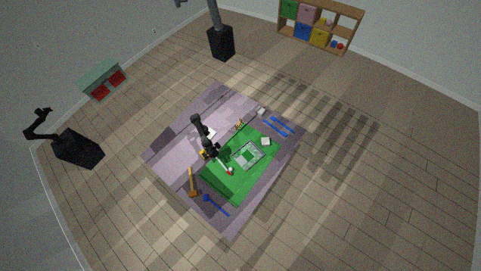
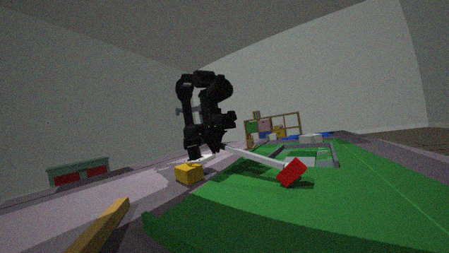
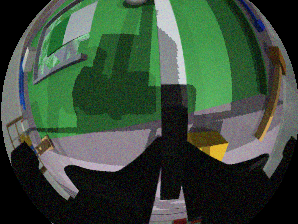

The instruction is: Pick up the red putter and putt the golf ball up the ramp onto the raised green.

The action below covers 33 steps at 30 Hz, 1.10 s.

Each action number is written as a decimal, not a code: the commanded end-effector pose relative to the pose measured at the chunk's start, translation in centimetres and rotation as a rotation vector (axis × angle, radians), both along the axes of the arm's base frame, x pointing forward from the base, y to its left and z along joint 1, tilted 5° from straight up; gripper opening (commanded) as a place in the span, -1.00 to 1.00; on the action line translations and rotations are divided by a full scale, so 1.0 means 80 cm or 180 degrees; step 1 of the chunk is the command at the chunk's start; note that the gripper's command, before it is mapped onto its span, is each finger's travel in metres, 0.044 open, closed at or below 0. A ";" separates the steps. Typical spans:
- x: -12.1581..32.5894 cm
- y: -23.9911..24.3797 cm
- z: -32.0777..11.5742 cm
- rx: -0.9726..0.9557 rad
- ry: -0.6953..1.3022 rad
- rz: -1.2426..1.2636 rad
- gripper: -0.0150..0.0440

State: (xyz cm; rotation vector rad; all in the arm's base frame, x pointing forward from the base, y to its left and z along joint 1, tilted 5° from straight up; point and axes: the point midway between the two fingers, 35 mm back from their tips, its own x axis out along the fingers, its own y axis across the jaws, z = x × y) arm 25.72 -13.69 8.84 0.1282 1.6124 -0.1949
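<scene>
The red putter's head (image 1: pixel 229 172) (image 2: pixel 291 172) is low over the green mat (image 1: pixel 237 197) (image 2: pixel 356 198), slightly tilted; its white shaft (image 3: pixel 171 50) slopes up to my gripper. My gripper (image 1: pixel 215 154) (image 2: pixel 219 150) (image 3: pixel 168 140) is shut on the putter's black handle. The white golf ball (image 1: pixel 231 169) (image 3: pixel 135 2) is close beside the head, on the side of the raised green; in the exterior view the head hides it. Contact cannot be told. The raised green (image 1: pixel 248 155) sits inside a grey-walled frame (image 2: pixel 335 155) (image 3: pixel 61 67), with a pale ramp (image 1: pixel 240 161) (image 2: pixel 302 160) (image 3: pixel 81 19) facing the ball's side.
A yellow block (image 1: pixel 202 151) (image 2: pixel 189 174) (image 3: pixel 215 150) lies near the arm. An orange-brown mallet (image 1: pixel 192 185) (image 2: pixel 102 226) (image 3: pixel 272 100) and a blue club (image 1: pixel 218 206) lie beyond the mat's near end. A white block (image 1: pixel 265 141) (image 2: pixel 310 138) stands past the frame, with blue bars (image 1: pixel 275 128) farther off.
</scene>
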 end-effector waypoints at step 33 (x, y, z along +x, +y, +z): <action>0.001 0.049 0.060 0.0024 0.0031 -0.0004 -0.49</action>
